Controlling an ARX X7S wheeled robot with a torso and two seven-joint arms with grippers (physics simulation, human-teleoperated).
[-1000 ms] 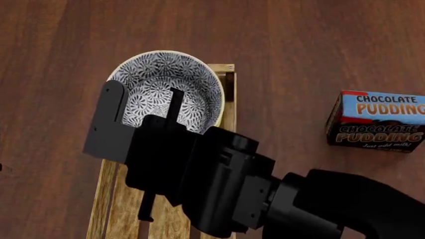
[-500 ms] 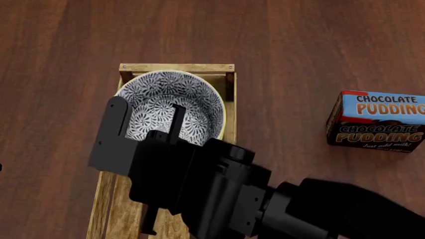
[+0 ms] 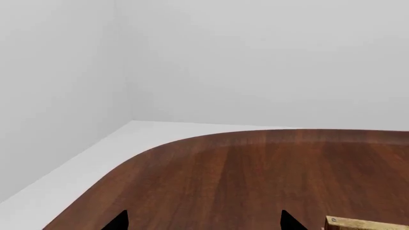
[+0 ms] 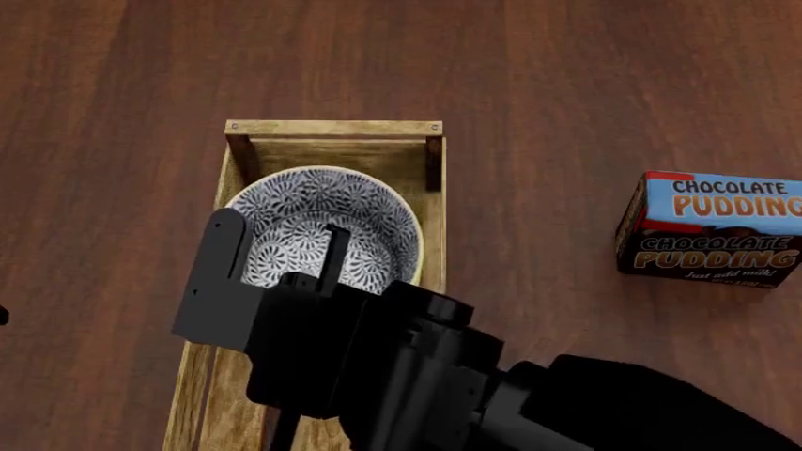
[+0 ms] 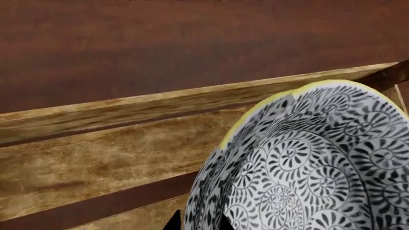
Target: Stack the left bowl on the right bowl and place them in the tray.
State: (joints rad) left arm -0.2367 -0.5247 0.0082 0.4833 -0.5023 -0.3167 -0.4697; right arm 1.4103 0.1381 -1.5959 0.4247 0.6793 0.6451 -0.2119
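- While the right gripper (image 4: 282, 268) pinches the near rim of the patterned bowl (image 4: 329, 225), one finger inside, the bowl sits low inside the tray (image 4: 435, 202), far half.
- Tray's long axis runs toward the robot; light slatted wood.
- Glossy black-white floral bowl, yellow rim; stacking can't be confirmed.
- Left gripper (image 3: 201, 221) apart, fingertips spread, empty.
- Pudding box (image 4: 715, 228) off right.

My black right arm hides the light-wood slatted tray's (image 4: 332, 128) near half | blue-and-black chocolate pudding box (image 4: 712, 228) cut by frame edge | can't separate the stacked patterned bowls (image 4: 329, 221)
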